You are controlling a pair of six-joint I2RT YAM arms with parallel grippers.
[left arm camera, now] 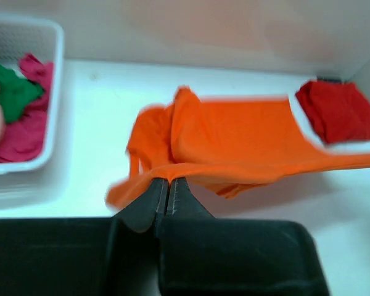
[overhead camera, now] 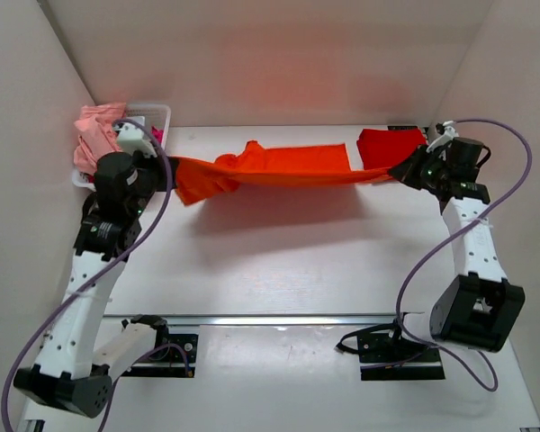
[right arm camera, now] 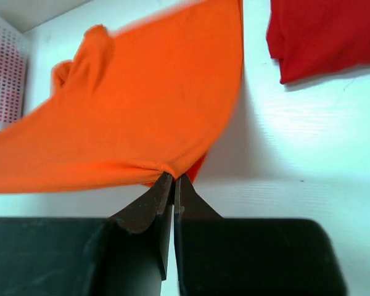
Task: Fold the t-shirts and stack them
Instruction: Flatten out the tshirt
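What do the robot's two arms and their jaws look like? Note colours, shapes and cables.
Both the left arm and the right arm have white links, bulky black joints and black bases. A thin lilac cable loops loosely alongside each. The jaws are dark wedges tapering to narrow tips on a blocky black body.

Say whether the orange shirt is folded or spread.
Spread: the orange shirt hangs stretched between the left gripper and right gripper, both shut on it.
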